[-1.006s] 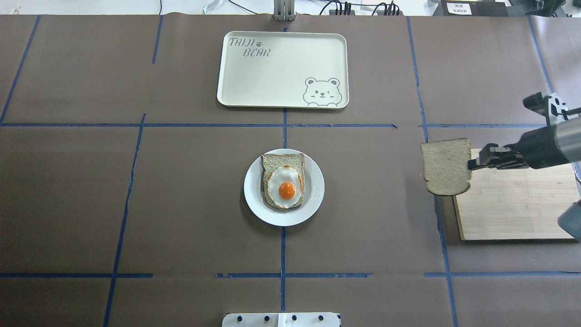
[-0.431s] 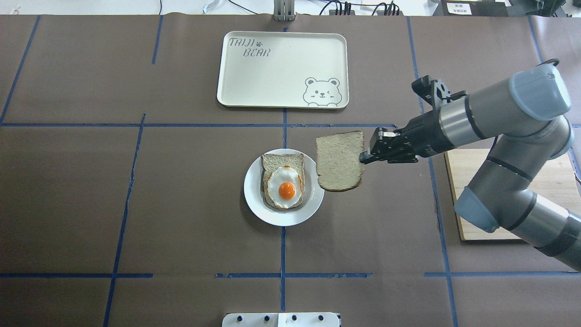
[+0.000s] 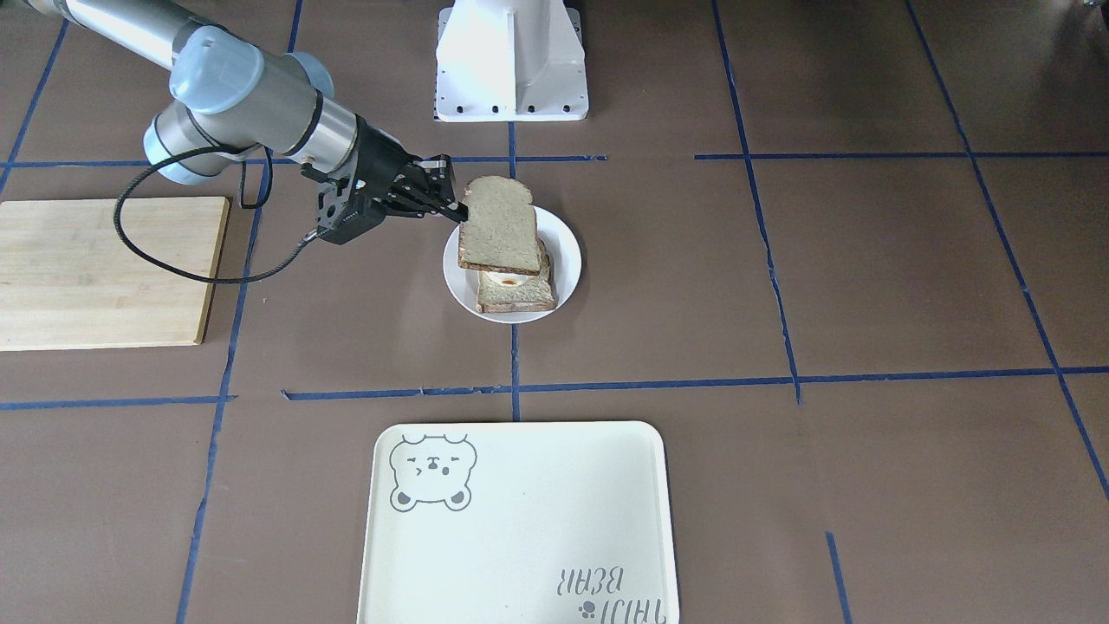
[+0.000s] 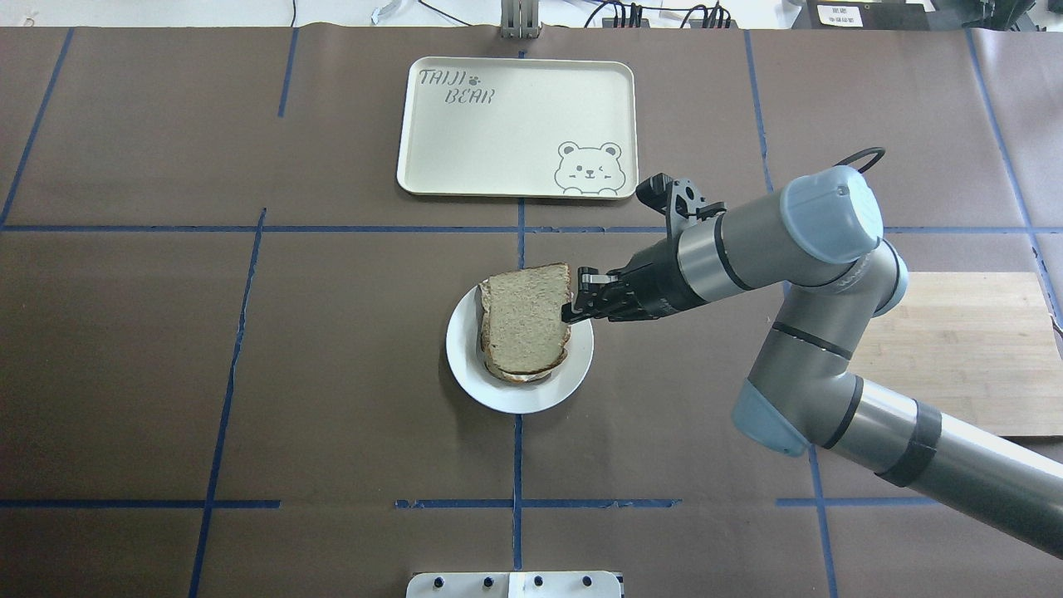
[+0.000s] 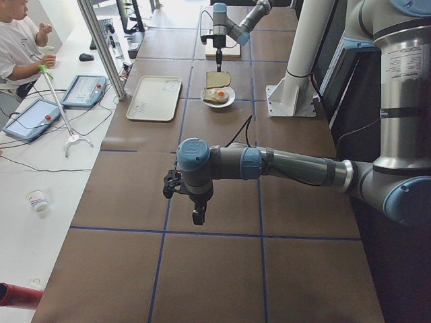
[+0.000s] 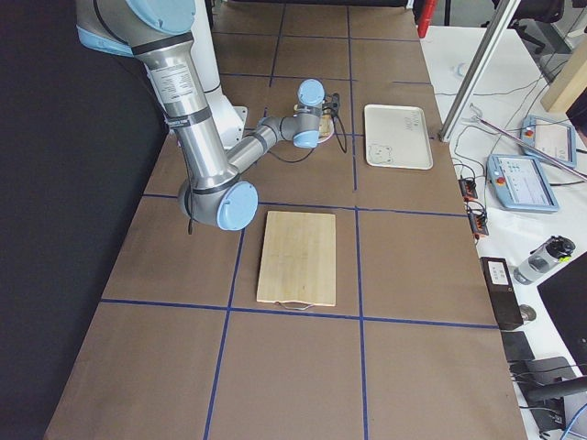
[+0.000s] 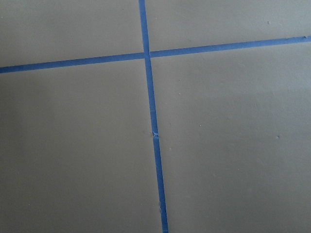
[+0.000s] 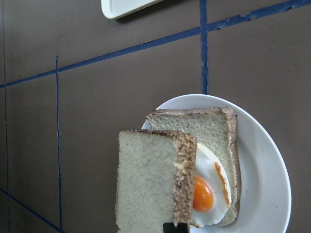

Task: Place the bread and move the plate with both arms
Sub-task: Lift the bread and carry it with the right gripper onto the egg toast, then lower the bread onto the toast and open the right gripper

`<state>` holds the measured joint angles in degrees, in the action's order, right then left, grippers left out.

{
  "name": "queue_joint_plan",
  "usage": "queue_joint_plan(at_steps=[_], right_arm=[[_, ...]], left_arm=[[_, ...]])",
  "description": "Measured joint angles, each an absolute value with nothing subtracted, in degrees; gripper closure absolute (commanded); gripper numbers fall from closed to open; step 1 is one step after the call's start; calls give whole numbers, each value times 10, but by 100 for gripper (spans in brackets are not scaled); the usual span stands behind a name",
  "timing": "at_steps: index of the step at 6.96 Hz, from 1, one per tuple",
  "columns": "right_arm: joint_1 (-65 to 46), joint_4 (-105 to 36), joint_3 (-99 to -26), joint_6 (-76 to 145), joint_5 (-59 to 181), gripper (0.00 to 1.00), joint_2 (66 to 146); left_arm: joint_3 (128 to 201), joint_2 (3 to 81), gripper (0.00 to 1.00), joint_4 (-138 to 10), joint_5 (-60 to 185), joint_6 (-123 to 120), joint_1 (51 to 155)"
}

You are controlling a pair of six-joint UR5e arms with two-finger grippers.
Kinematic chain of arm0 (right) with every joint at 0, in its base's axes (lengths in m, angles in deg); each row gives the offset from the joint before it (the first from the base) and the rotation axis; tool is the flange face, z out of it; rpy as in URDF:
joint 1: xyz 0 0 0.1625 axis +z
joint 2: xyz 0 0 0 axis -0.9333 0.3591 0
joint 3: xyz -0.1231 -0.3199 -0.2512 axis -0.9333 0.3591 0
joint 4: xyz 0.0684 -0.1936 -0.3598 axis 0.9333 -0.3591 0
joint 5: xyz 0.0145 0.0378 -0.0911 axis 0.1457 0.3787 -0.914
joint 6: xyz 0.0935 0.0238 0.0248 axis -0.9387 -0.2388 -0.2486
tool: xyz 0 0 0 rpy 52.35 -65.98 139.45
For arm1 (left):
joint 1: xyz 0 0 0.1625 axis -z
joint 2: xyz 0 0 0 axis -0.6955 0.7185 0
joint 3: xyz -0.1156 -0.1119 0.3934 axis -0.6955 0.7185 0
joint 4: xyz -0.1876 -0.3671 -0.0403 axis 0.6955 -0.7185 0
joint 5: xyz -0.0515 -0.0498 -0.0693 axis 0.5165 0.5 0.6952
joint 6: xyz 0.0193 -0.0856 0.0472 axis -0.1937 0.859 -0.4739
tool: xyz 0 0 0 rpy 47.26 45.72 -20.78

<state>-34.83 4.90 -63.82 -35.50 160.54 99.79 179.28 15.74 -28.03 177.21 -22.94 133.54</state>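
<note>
My right gripper (image 4: 569, 314) is shut on the edge of the bread (image 4: 525, 320), a pale speckled slice with a dark crust. It holds the slice flat just above the small white plate (image 4: 498, 400) at the table's middle. A toast slice with a fried egg (image 8: 203, 194) lies on the plate, mostly covered from overhead. From the front, the bread (image 3: 498, 225) hovers over the toast (image 3: 517, 296), with my right gripper (image 3: 457, 211) on the plate's (image 3: 568, 251) left. My left gripper (image 5: 196, 217) shows only in the exterior left view, far from the plate; it is empty, but I cannot tell whether it is open or shut.
A cream tray (image 4: 515, 124) with a bear drawing lies beyond the plate. A wooden cutting board (image 4: 955, 349) lies at the right, partly under my right arm. The white base block (image 3: 511, 61) stands on the robot's side. Blue tape lines cross the brown table.
My right arm has carried the bread leftward from the cutting board's edge to above the plate, where it now covers the egg toast.
</note>
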Motion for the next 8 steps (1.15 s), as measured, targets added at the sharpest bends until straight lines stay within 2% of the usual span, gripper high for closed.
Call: queue_joint_plan(at_steps=[8], right_arm=[[-378, 49, -596, -334, 1540, 100, 984]], left_arm=[[1804, 157, 0, -280, 1772, -229, 1335]])
